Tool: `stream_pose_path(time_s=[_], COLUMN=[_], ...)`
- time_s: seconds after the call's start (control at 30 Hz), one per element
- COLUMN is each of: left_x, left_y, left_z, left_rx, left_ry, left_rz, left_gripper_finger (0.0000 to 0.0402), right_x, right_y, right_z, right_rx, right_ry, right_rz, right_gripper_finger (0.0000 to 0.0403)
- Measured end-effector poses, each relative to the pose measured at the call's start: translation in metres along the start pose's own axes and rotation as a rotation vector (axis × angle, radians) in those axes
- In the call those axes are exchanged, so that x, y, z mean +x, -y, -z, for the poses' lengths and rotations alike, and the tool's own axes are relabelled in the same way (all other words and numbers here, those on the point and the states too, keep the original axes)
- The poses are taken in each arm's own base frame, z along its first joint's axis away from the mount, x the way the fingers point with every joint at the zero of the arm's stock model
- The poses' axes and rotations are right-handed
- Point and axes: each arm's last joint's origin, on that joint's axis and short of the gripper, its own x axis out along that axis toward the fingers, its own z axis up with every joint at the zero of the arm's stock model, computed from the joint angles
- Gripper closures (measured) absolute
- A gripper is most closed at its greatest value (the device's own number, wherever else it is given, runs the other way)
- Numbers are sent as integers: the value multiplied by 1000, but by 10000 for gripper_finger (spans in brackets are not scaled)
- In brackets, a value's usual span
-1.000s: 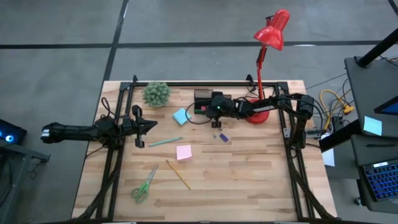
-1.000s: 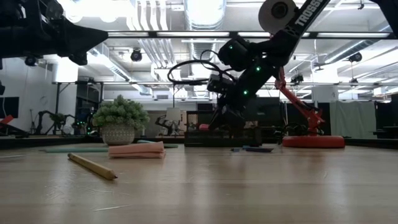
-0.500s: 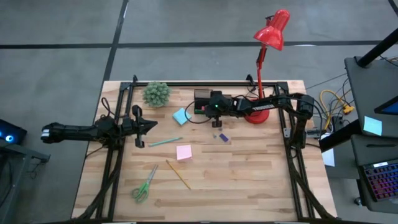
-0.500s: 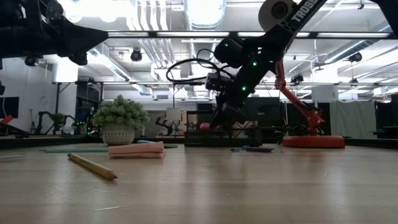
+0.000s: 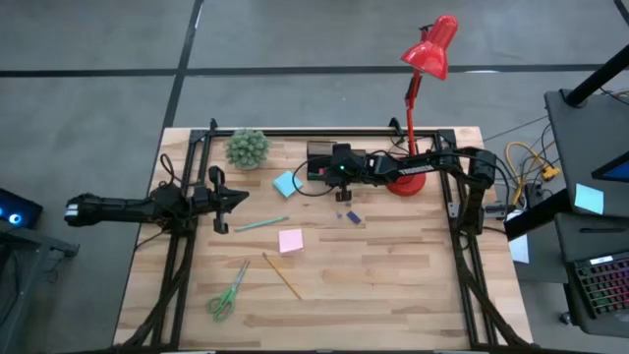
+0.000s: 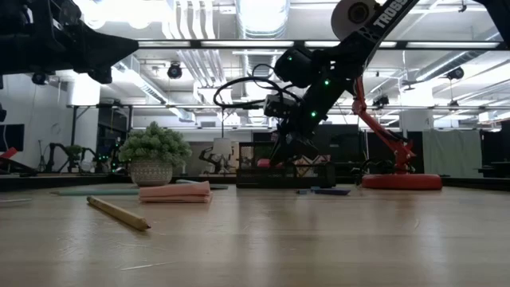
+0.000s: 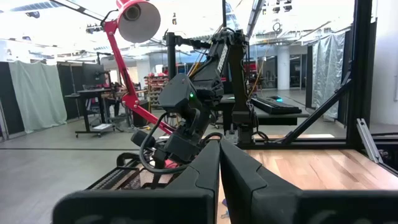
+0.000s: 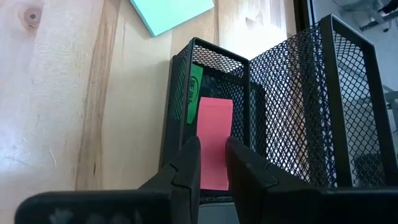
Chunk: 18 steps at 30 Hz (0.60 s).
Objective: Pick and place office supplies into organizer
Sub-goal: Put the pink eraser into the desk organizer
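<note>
The black mesh organizer stands at the table's far middle. My right gripper is over its narrow compartment, shut on a small pink piece. A green piece stands in that compartment. On the table lie a light-blue sticky note, a pink sticky note, a teal pen, a yellow pencil, green-handled scissors and tiny pieces. My left gripper waits shut at the table's left, above the wood. My right gripper pinches the pink piece between its two fingers at the piece's near end. The fingers slant downward from the table's right side. The piece points away from the fingers into the organizer's narrow compartment, beside the green piece. Whether its far end rests on anything, I cannot tell.
A red desk lamp stands with its round base just right of the organizer, under my right arm. A small potted plant is at the far left. A taller mesh compartment adjoins the narrow one.
My right gripper has tipped a little over the organizer, its fingers staying at the narrow compartment with the pink piece still between them.
</note>
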Motion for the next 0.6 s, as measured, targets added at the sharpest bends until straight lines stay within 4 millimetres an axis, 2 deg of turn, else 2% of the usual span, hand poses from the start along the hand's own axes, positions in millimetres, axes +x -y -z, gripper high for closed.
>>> stream_pose_path(time_s=[0.47, 0.6], left_x=[0, 0], left_y=[0, 0], left_z=[0, 0], left_rx=[0, 0], left_ry=[0, 0], left_rz=[0, 0], left_gripper_finger=[402, 402], right_x=[0, 0], right_y=[0, 0], right_z=[0, 0], right_rx=[-4, -1], right_ry=[-1, -2], right_rz=[-1, -1], right_gripper_finger=[344, 332])
